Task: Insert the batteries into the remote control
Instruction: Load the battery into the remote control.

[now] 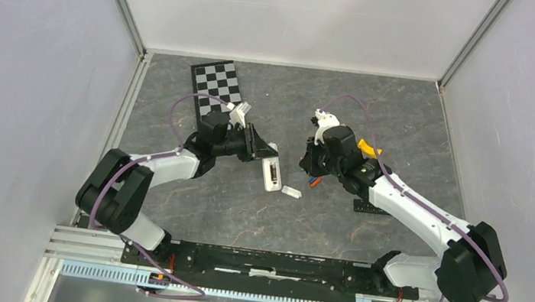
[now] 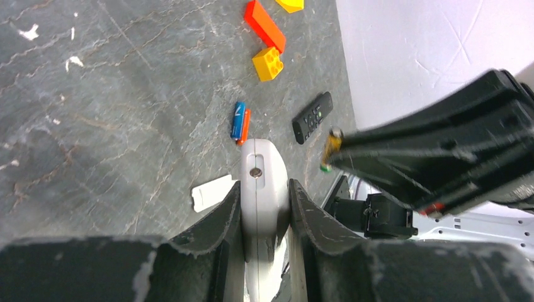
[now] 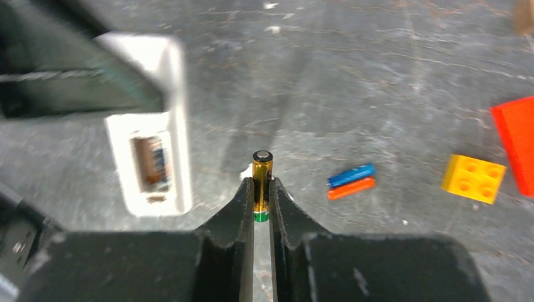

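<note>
Now, left claw (image 2: 264, 187): clamped on the white remote (image 2: 258, 167), one finger on each long side, with the remote's end poking out past the tips.
White remote: held in that claw, its battery bay (image 3: 154, 163) uncovered and turned toward the right claw; a battery sits inside the bay.
Right claw (image 3: 262, 189): closed on the gold battery (image 3: 262, 173), which stands upright between the tips, its top half showing above them.
Gold battery: in the air, near the remote's bay but not touching it; the bay is up and to the left of the right claw's tips.
Blue battery (image 3: 351, 174): lying on the table (image 2: 113, 94) to the right of the right claw's tips, side by side with the orange battery (image 3: 351, 187).
White flat piece (image 2: 212, 192): on the table just left of the left claw's finger.
Yellow block (image 3: 473, 178): farther right of the right claw, past the two loose batteries, with the red block (image 3: 516, 141) beside it.
Black remote (image 2: 312, 117): on the table ahead and right of the left claw.
</note>
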Action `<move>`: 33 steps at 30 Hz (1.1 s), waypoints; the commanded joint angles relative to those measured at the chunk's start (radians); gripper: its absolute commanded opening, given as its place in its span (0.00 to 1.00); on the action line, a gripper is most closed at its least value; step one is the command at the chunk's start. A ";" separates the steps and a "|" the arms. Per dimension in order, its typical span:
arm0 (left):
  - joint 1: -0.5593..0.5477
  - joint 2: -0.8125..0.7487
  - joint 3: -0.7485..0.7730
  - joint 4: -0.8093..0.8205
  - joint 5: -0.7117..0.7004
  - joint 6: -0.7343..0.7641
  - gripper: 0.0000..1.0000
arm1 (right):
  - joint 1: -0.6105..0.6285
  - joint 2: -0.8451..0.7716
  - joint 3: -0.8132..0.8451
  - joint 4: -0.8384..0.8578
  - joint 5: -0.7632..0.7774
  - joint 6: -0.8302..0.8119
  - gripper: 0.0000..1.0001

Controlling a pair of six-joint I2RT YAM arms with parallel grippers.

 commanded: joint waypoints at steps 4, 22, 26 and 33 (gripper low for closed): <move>-0.004 0.089 0.035 0.320 0.099 -0.121 0.02 | 0.085 -0.078 0.036 0.065 -0.218 -0.079 0.00; -0.003 0.135 0.013 0.528 0.157 -0.349 0.02 | 0.142 -0.022 0.071 0.065 -0.109 -0.043 0.00; -0.003 0.147 0.006 0.588 0.164 -0.395 0.02 | 0.142 -0.021 0.068 0.064 -0.078 -0.023 0.00; -0.003 0.139 -0.010 0.623 0.149 -0.433 0.02 | 0.142 -0.012 0.055 0.077 -0.050 0.032 0.05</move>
